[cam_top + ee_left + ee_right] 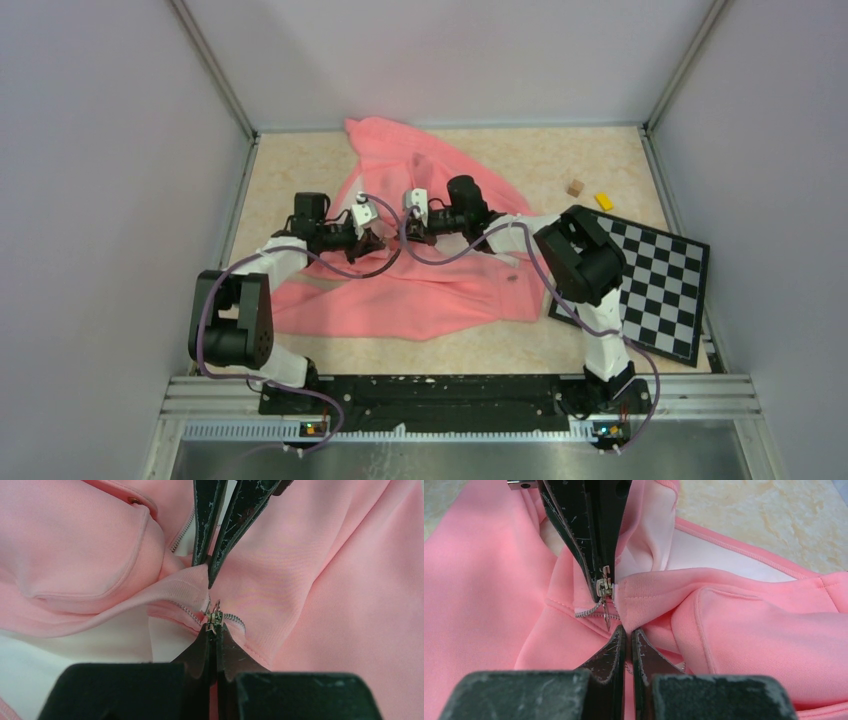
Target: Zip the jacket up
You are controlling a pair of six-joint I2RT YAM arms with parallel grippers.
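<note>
Got the jacket (440, 290) sprawled across the middle of the surface (300, 170), barely zipped. Pinching the zipper slider (215, 616) tight with the left hand (214, 630), presumably to drag it along. Clamping the hem (185, 582) with the right hand (626, 632), at 12 o'clock from the slider in the left wrist view, probably for tension.

The top view looks down from behind the arms onto the whole tabletop (300, 170). The wrist views face each other, close, across the zipper slider (214, 617) of the jacket (325, 580).
</note>
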